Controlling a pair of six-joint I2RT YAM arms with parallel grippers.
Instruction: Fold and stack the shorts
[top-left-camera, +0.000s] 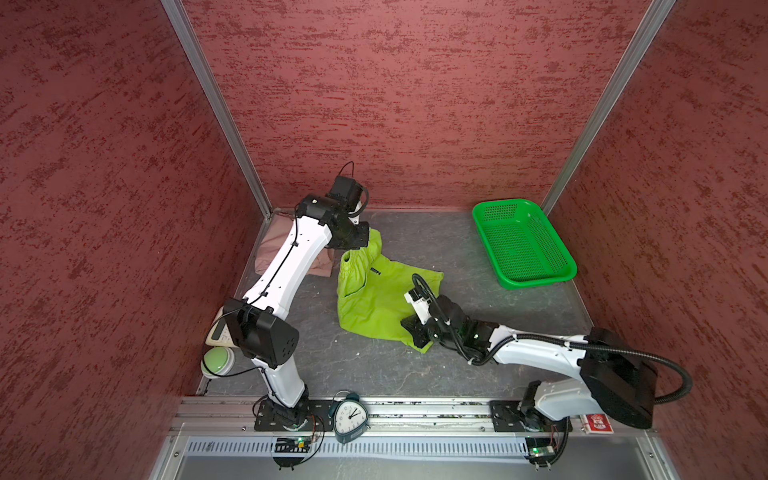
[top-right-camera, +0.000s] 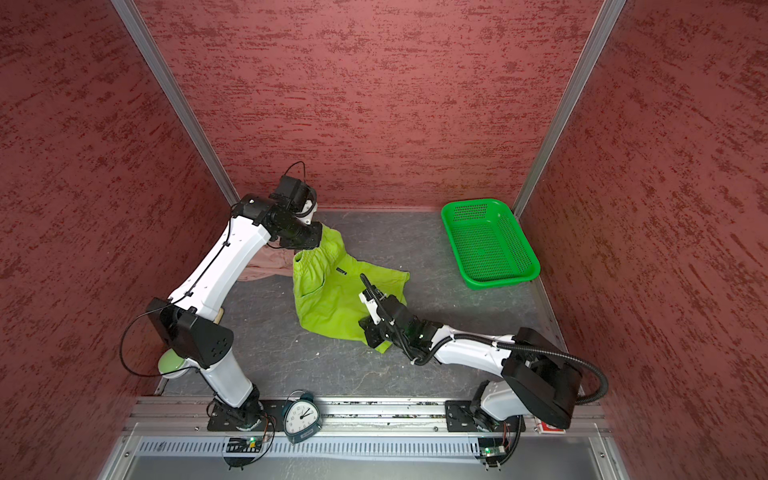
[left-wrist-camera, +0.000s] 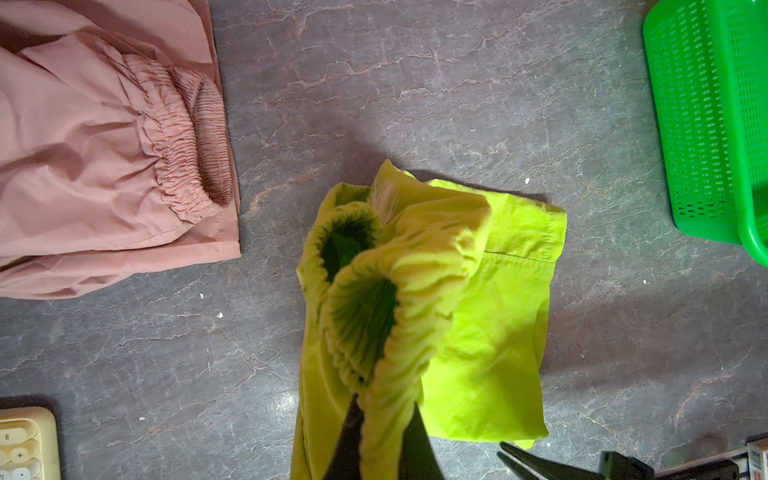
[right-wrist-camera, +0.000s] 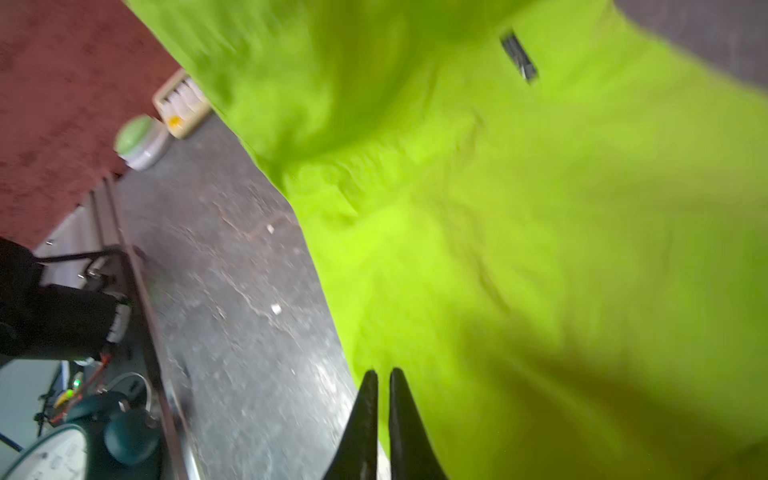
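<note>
- We see the lime green shorts (top-left-camera: 374, 299) mid-table (top-left-camera: 457, 365): thin cloth, wrinkled, legs spread flat toward the front.
- Their gathered waistband end is bunched and raised off the surface at the back left. The small black logo (top-left-camera: 376, 270) faces up.
- Pink shorts (left-wrist-camera: 83, 166): dusty pink, rumpled in the far left corner, elastic waistband gaping. In the left wrist view we read the two pairs as apart.

pink shorts (top-left-camera: 322, 266) half hidden under left arm (top-left-camera: 291, 266), lime shorts (right-wrist-camera: 540, 228) motion-blurred in right wrist view, basket (left-wrist-camera: 706, 124) cropped by frame edge
</note>
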